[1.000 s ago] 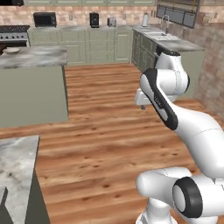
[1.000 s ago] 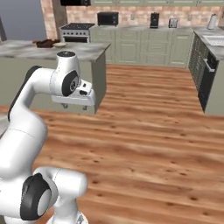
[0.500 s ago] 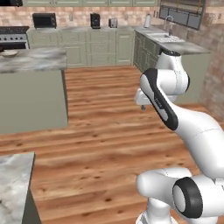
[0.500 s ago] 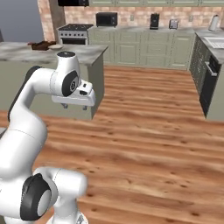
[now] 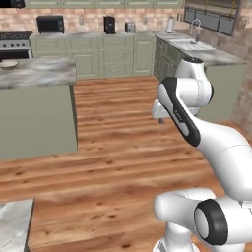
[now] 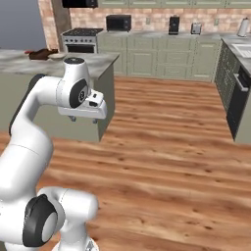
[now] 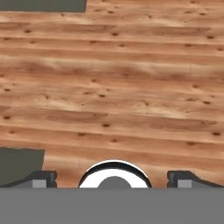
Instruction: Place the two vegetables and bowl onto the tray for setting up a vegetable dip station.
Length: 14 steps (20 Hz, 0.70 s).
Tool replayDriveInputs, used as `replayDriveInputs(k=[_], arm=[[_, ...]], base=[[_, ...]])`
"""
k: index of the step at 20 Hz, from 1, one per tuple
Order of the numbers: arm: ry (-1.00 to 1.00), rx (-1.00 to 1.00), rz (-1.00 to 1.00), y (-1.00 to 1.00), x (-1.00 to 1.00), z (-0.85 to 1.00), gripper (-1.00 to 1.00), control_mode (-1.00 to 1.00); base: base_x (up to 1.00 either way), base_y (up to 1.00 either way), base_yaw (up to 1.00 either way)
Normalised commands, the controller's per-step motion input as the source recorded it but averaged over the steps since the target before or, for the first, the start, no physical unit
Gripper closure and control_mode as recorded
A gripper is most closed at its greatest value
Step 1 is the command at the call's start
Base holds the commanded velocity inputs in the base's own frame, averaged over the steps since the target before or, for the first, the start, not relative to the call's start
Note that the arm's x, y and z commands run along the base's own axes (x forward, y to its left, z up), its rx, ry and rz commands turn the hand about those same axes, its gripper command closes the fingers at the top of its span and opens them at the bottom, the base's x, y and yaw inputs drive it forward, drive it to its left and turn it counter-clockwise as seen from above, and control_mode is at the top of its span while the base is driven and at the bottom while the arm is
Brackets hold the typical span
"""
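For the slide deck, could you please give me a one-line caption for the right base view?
White arm with open gripper poised over the wooden floor, beside the marble-topped island.

Wooden plank floor, spread fingers holding nothing

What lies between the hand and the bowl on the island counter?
In the left base view, bare wooden floor and the island's grey-green side separate the open hand from the bowl.

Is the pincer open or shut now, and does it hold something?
Open and empty: the pincer tips stand far apart, with bare wooden floor between.
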Motion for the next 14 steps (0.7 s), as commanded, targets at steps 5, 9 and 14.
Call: replayDriveInputs(k=[5, 9, 14], arm=[[0.0, 0.0, 0.0, 0.0, 0.0, 0.0, -1.0, 1.0], [0.0, 0.0, 0.0, 0.0, 0.0, 0.0, -1.0, 1.0], [0.0, 0.0, 0.0, 0.0, 0.0, 0.0, -1.0, 1.0]], base=[[0.6, -0.25, 0.0], [0.58, -0.27, 0.0], [0.56, -0.28, 0.0]])
